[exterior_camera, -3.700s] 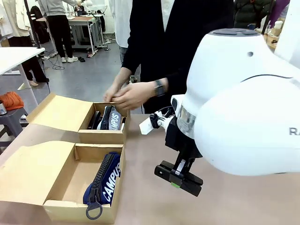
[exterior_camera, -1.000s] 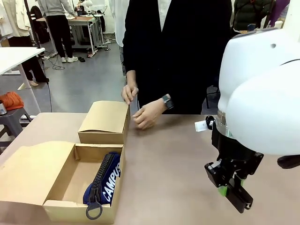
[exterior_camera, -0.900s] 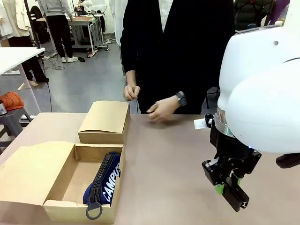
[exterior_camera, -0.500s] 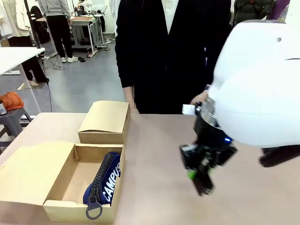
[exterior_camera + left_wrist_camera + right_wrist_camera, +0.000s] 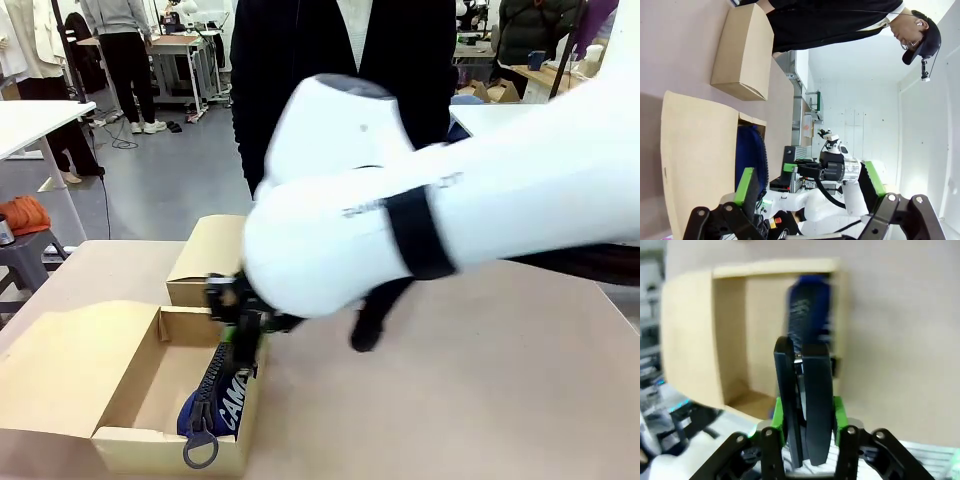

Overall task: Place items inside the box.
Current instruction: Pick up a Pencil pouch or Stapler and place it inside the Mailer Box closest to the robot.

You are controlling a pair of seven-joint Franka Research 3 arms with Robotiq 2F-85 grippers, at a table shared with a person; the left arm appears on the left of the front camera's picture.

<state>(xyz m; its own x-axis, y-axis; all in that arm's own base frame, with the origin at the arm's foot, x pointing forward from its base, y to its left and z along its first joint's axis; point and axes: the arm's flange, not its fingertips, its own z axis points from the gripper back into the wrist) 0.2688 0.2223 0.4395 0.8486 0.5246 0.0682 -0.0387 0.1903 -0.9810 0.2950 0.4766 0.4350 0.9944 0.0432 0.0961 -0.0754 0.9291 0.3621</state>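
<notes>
Navy pouch (image 5: pixel 228 388) lies in the open box (image 5: pixel 165 450) on the left of the worktop (image 5: pixel 450 400); left tool (image 5: pixel 809 182) gapes wide, empty. Right tool (image 5: pixel 808 412), reaching across, clamps a black stapler (image 5: pixel 810 375) over that box, a closed box (image 5: pixel 225 255) just behind. A person in black (image 5: pixel 300 80) stands at the far side.

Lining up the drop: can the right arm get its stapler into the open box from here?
Probably yes. The right gripper, shut on the black stapler, is near the open box's rim. Its flap is folded back, and there is free room beside the navy pouch.
</notes>
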